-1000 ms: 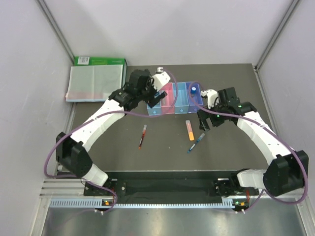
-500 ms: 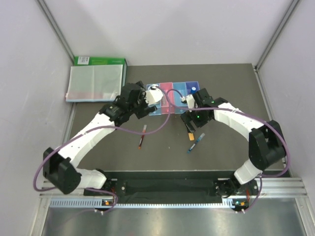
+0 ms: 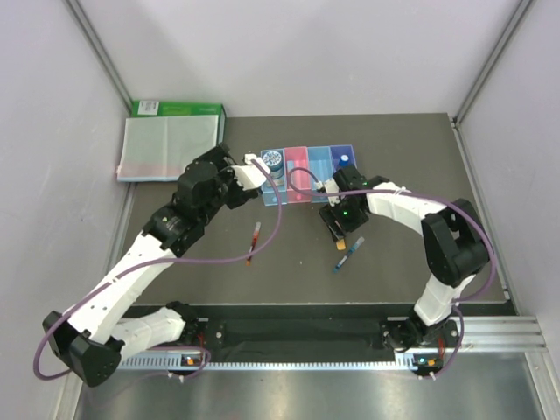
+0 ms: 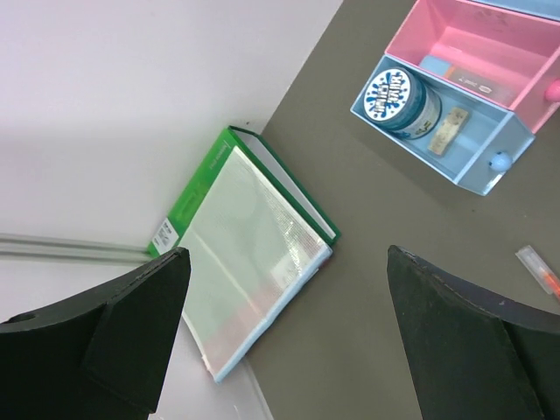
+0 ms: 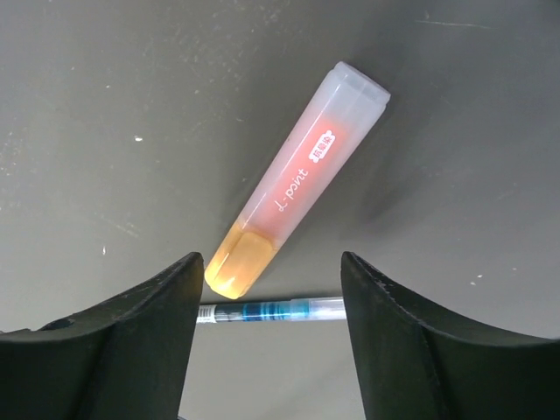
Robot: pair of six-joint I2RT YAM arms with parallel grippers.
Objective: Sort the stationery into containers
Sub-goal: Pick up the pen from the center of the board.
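Observation:
The orange highlighter [image 5: 293,197] lies flat on the dark table. My right gripper [image 5: 271,319] hangs just above it, open, one finger on each side of its orange end and touching nothing. The blue pen [image 5: 271,310] lies crosswise between those fingers. The dark red pen [image 3: 254,242] lies further left. In the row of containers [image 3: 308,199], the left light-blue bin [image 4: 472,171] holds the blue tub with a white patterned lid and the beige eraser [image 4: 442,131]. The blue-capped bottle [image 3: 345,161] stands in the right-end bin. My left gripper [image 4: 284,337] is open and empty, away from the bins.
A clear folder [image 4: 245,254] lies on a flat green box [image 3: 178,108] at the table's far left corner. The pink bin [image 4: 455,35] holds a light-blue item [image 4: 435,64]. Grey walls close in the table on both sides and at the back.
My left arm has drawn back from the bins towards the left, uncovering the blue tub. My right gripper has moved left and down over the orange highlighter, and its jaws have narrowed.

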